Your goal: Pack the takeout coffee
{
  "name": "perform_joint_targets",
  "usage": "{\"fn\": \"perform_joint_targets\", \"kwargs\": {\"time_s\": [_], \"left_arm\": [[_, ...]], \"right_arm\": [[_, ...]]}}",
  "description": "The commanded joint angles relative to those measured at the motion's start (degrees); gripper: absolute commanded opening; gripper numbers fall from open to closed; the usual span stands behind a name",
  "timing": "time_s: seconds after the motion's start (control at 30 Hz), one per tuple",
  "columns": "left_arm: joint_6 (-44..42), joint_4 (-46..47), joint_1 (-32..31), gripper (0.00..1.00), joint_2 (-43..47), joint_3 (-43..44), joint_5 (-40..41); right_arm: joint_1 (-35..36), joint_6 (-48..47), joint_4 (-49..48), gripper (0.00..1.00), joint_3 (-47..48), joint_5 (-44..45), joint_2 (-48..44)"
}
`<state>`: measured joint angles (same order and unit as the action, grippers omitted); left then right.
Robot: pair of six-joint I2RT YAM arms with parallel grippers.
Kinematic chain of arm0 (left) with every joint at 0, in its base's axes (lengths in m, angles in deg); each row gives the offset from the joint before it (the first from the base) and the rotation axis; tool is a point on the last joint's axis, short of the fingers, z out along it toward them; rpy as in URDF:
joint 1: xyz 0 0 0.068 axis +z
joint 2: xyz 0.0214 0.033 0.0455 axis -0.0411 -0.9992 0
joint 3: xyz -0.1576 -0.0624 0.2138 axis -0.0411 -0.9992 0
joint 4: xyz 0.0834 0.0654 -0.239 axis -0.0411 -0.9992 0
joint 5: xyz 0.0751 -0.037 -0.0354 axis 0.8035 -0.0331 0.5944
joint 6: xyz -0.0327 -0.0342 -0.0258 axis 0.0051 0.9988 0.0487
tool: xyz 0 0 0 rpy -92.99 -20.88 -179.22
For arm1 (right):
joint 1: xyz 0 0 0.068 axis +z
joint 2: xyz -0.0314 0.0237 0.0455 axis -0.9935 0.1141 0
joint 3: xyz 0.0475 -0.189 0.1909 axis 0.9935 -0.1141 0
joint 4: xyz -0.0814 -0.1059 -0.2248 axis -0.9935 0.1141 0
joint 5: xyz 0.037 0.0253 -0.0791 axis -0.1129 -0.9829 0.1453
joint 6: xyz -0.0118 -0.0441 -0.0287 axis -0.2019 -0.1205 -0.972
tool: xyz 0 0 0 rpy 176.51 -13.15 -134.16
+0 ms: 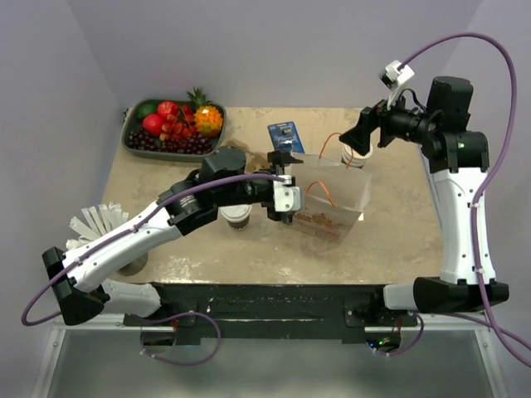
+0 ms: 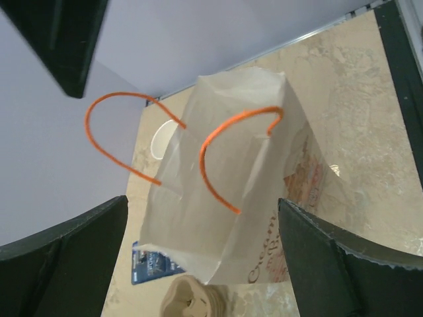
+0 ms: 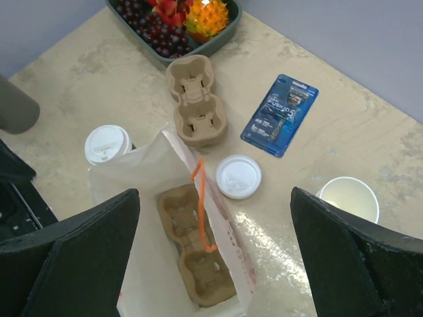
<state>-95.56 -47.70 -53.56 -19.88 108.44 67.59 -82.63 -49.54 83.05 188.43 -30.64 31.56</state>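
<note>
while hovering above the table (image 1: 398, 240), holding the left gripper (image 2: 203, 205) spread wide, gripping nothing, facing the white paper bag (image 2: 258, 172) with orange handles. hanging the right gripper (image 3: 215, 195) over the bag's mouth, jaws likewise spread wide and empty. finding the coffee cup (image 3: 108, 144) standing upright on the table, white lid on, outside the bag and just beside its wall, close by the left arm (image 1: 166, 215). seeing one pulp carrier (image 3: 198, 251) lying inside the bag, a second carrier (image 3: 196, 99) lying beyond it, and a loose lid (image 3: 238, 176), a lidless cup (image 3: 348, 198), a razor pack (image 3: 280, 113) and a fruit tray (image 1: 127, 137) sitting around on the table.
</note>
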Motion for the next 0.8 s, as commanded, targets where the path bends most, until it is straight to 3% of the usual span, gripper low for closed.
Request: {"fn": "perform_joint_targets", "kwargs": {"time_s": [0.0, 0.27, 0.37, 0.47, 0.53, 0.6, 0.63, 0.67, 0.77], "left_arm": [[-0.53, 1.54, 3.97, 0.98, 3.03, 1.35, -2.31], [-2.92, 3.46, 5.03, 0.95, -3.2, 1.08, -8.92], [-1.69, 6.62, 5.03, 0.93, -7.59, 4.15, -10.67], [-1.78, 8.65, 4.94, 0.88, -12.07, 8.18, -13.3], [-1.51, 7.78, 4.94, 0.77, -14.1, 10.65, -15.06], [-1.68, 6.37, 4.86, 0.45, -16.13, 14.51, -17.7], [-1.95, 4.19, 4.94, 0.27, -16.57, 15.57, -18.49], [-1.69, 3.73, 4.86, 0.01, -16.31, 16.02, -19.72], [-1.42, 1.71, 4.94, 0.0, -12.46, 10.96, -23.58]], "right_arm": [[0.23, -4.38, 1.2, 0.98, -1.76, 0.11, -1.4], [0.15, -11.24, 3.4, 0.95, -1.77, -3.24, 4.39], [0.23, -11.15, 1.21, 0.87, -0.19, -4.2, 7.64], [0.32, -11.76, -0.2, 0.7, 1.65, -5.26, 10.81], [0.24, -13.78, 2.33, 0.35, 6.04, -7.37, 14.13], [0.24, -13.88, 3.92, 0.0, 11.73, -7.9, 16.08], [0.24, -13.7, 4.27, 0.0, 12.9, -7.72, 16.35], [0.32, -13.61, 4.1, 0.0, 13.52, -7.55, 15.05], [3.12, -17.11, 5.41, 0.0, 10.99, -6.06, 8.57]]}}
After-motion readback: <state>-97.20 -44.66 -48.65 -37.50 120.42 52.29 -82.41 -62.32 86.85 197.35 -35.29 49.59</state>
